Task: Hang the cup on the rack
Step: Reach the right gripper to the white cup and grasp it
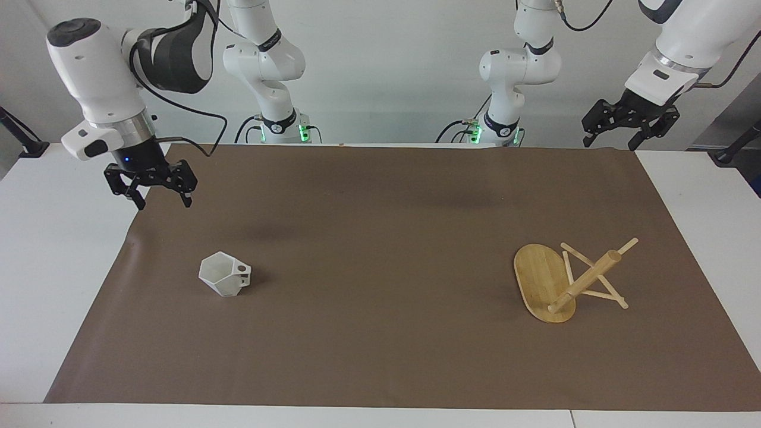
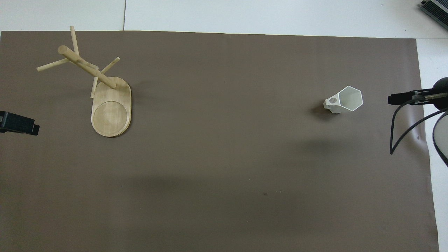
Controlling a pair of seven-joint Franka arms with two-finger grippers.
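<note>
Cup [image 1: 224, 274]: one, white, faceted, handle pierced; one bamboo rack [image 1: 565, 282]; right gripper [image 1: 151, 191] and left gripper [image 1: 629, 128] both spread, empty.

Small matte white faceted cup [image 1: 224, 274] [image 2: 343, 99], hexagonal rim, pierced handle: standing upright at the right arm's end. Light bamboo mug rack [image 1: 565, 281] [image 2: 101, 94]: upright, post vertical, at the left arm's end.
</note>
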